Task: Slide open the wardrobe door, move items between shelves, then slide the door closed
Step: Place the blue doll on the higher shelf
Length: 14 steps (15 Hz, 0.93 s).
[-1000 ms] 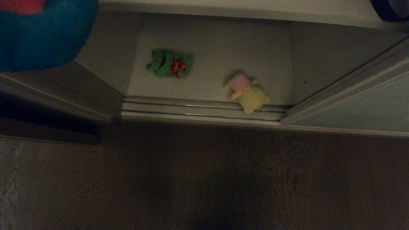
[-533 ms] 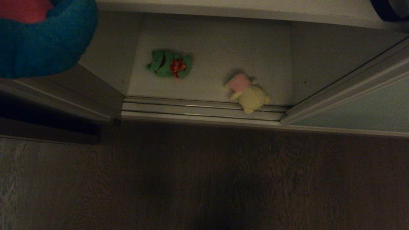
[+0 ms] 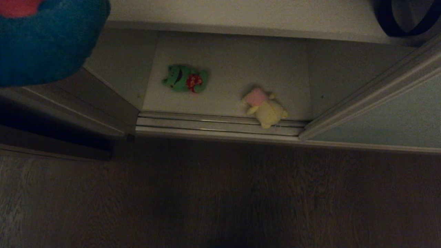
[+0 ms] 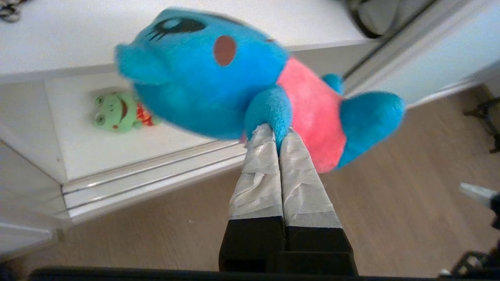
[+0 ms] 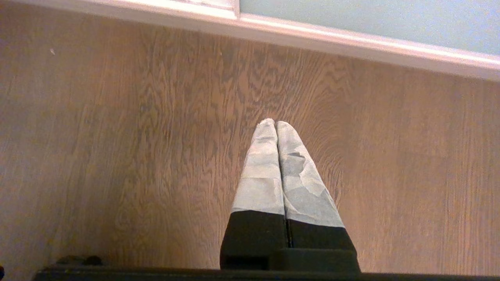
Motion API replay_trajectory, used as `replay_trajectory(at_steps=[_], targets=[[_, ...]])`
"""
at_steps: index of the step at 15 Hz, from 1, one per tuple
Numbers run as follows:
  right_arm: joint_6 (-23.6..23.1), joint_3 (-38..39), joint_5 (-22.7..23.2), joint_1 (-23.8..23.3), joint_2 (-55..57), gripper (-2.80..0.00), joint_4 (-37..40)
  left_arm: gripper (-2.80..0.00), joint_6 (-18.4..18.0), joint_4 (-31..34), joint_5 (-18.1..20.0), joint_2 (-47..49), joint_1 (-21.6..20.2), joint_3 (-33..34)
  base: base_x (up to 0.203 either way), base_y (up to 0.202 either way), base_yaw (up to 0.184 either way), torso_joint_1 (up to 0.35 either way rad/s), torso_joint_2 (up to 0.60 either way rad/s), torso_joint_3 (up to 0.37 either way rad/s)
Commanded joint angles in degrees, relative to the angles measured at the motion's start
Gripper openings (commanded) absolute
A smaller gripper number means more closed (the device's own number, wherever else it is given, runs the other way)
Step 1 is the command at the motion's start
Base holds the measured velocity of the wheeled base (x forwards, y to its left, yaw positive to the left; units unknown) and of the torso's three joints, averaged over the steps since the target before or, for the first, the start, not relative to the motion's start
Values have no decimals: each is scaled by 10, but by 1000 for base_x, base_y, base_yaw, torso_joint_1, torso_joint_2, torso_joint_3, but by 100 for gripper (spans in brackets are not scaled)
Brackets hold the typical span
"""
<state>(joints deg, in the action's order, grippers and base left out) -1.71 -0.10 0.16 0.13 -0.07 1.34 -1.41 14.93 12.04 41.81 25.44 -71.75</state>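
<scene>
Wardrobe bottom shelf (image 3: 227,69) holds two plush toys: green toy (image 3: 185,79) with red patch lying left, cream-yellow toy (image 3: 265,107) with pink lying at the front edge, partly on the floor track (image 3: 206,124). Left gripper (image 4: 278,134) clamps the blue toy (image 4: 218,78), pink-bellied, by one limb, up above the floor. Right gripper (image 5: 275,124) closed, empty, over wood floor (image 5: 117,156). Sliding door (image 3: 389,117) stands at right.

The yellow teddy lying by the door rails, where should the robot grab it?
Probably by its round yellow body, coming straight down from above. The yellow teddy lies flat on the bottom shelf, one foot over the floor track, so the plump body is the best part to pinch.
</scene>
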Motion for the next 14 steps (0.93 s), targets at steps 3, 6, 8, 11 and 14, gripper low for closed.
replay_trajectory(at_steps=[3, 6, 8, 11, 14], targets=[[0, 0, 0, 0, 0, -280, 1, -280, 1, 1, 2, 1, 0, 9, 0, 0, 0, 3, -3, 199], [0, 0, 0, 0, 0, -280, 0, -280, 0, 2, 2, 6, 0, 12, 0, 0, 0, 2, 3, 210], [0, 0, 0, 0, 0, -280, 0, -280, 0, 1, 2, 8, 0, 12, 0, 0, 0, 4, 3, 206], [0, 0, 0, 0, 0, -280, 0, -280, -4, -3, 2, 14, 0, 12, 0, 0, 0, 4, 3, 203], [0, 0, 0, 0, 0, -280, 0, -280, -3, 1, 2, 19, 0, 14, 0, 0, 0, 2, 2, 198]])
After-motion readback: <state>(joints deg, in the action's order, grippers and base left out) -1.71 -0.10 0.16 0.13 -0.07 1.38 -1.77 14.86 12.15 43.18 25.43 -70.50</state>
